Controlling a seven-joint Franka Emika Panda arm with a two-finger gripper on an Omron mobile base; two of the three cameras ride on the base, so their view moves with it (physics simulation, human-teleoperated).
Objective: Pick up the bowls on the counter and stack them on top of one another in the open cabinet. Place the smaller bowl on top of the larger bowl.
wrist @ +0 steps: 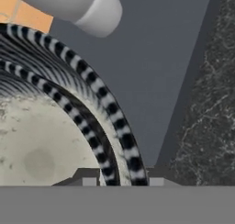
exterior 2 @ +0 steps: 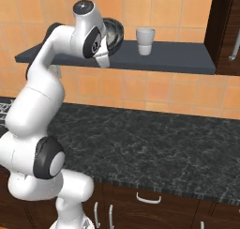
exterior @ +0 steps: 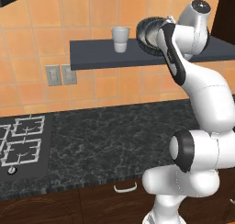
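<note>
Larger bowl (wrist: pixel 82 85) rim between pincer (wrist: pixel 120 181) fingertips, tilted over shelf (wrist: pixel 156 58).

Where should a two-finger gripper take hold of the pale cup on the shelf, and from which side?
Pinch the cup by its rim, one finger inside, one outside, coming down from above: it stands upright, mouth open, and the tilted bowl close beside it likely crowds a sideways approach.

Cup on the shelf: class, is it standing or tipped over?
Standing: the pale cup stands on end on the slate-grey shelf, with its sides vertical in both base views.
</note>
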